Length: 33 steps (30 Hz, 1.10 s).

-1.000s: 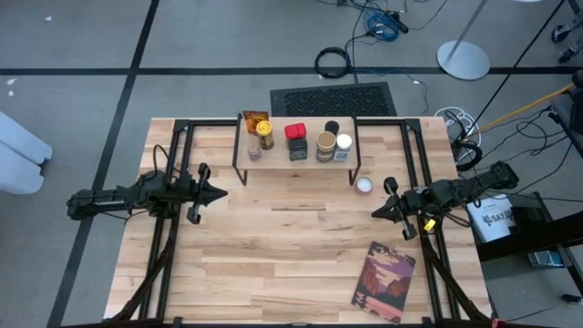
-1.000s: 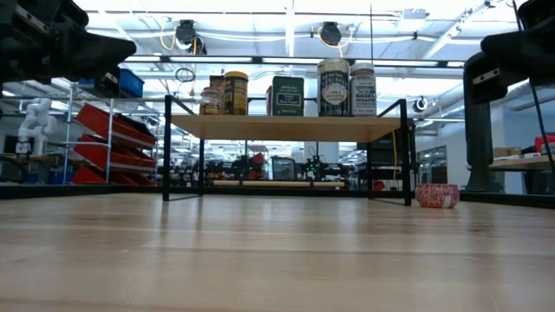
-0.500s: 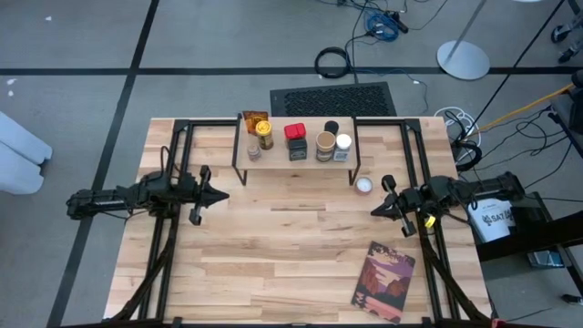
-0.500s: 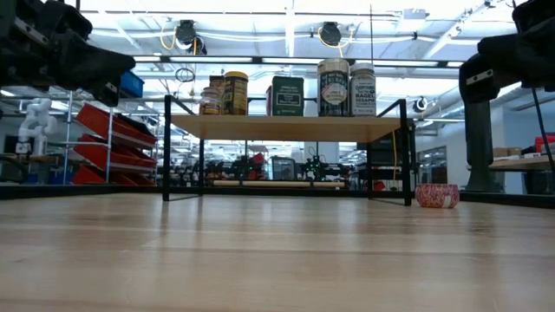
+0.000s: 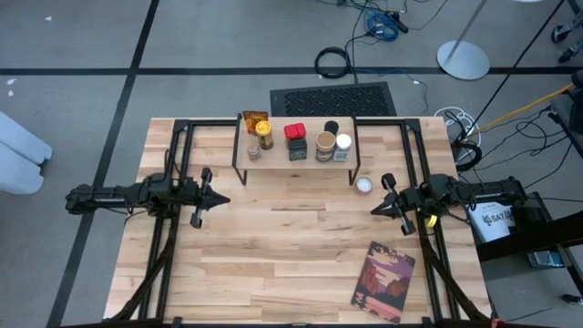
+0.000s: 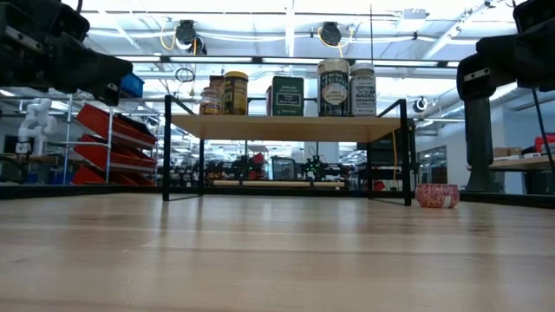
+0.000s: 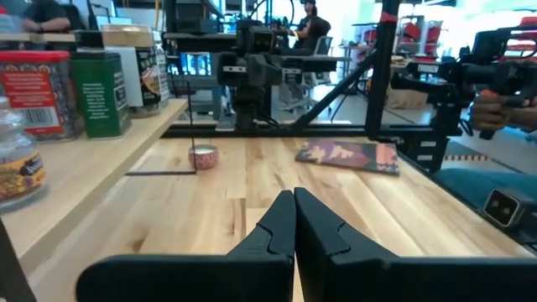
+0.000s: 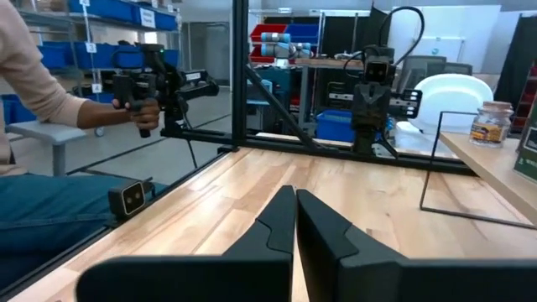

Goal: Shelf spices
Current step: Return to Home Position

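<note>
The shelf (image 5: 296, 160), a pale plank on thin black legs, stands at the table's far middle. Several spices stand on its plank: a yellow-topped jar (image 5: 264, 135), a red-topped tin (image 5: 294, 133), a tan-topped jar (image 5: 325, 142) and a white-topped jar (image 5: 343, 142) among them. One small pinkish tin (image 5: 363, 186) sits on the table by the shelf's right leg, also seen in the low view (image 6: 437, 196). My left gripper (image 5: 226, 196) hovers shut at the table's left, pointing right. My right gripper (image 5: 373, 212) hovers shut at the right, pointing left, just nearer than that tin.
A flat reddish-purple book (image 5: 384, 281) lies near the table's near right corner. Black frame rails (image 5: 179, 155) run along both sides of the table. A person's hand (image 8: 138, 105) holds a device beyond the table. Bare wood lies between the two grippers.
The left gripper has drifted slightly toward the near edge. The rear links of the right arm have swung a little toward the near edge while its fingertips stayed in place. Both grippers stayed shut; no spice has moved.
</note>
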Available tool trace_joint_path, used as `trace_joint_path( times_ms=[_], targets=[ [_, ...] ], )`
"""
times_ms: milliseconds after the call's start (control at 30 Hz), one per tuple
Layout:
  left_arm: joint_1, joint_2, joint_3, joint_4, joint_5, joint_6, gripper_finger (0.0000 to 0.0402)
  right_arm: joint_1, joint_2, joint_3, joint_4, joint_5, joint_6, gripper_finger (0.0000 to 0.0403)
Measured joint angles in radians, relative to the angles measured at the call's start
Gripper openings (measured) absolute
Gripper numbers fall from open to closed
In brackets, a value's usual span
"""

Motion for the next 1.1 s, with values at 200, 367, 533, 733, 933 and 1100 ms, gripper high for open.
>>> trace_joint_path(
  times_ms=[200, 367, 533, 733, 933, 1100],
  targets=[
    [0.000, 0.001, 0.000, -0.006, -0.031, 0.054, 0.0000, 0.000, 0.001, 0.000, 0.000, 0.026, -0.020, 0.0000],
    [0.000, 0.016, 0.000, -0.009, -0.049, 0.046, 0.0000, 0.000, 0.002, 0.000, -0.009, 0.082, -0.016, 0.0000],
    [0.000, 0.023, 0.000, -0.015, -0.082, 0.047, 0.0005, 0.000, 0.002, 0.000, -0.017, 0.130, -0.014, 0.0000],
    [0.000, 0.023, 0.000, -0.018, -0.102, 0.062, 0.0006, 0.000, 0.002, 0.000, -0.022, 0.158, -0.013, 0.0000],
    [0.000, 0.023, 0.000, -0.019, -0.117, 0.073, 0.0007, 0.000, 0.002, 0.000, -0.034, 0.190, -0.013, 0.0000],
    [0.000, 0.023, 0.000, -0.019, -0.117, 0.072, 0.0007, 0.000, 0.002, 0.000, -0.033, 0.190, -0.016, 0.0000]
  ],
)
